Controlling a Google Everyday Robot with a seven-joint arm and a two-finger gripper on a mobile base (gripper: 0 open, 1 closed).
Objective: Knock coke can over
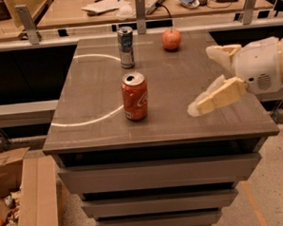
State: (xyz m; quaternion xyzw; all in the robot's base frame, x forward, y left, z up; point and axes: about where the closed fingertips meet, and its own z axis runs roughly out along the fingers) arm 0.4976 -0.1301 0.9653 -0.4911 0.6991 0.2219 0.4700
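The coke can (135, 96) stands upright on the grey table top (88, 103), a little left of the middle, its silver top and pull tab facing up. My gripper (204, 78) comes in from the right edge of the view, hovering above the table's right half. Its two cream fingers (217, 97) are spread apart with nothing between them. The gripper is well to the right of the can and does not touch it.
A taller silver-and-blue can (125, 47) stands behind the coke can near the table's back edge. A red apple (171, 38) sits at the back right. A desk with papers lies beyond the rail. An open cardboard box (22, 197) sits on the floor at the left.
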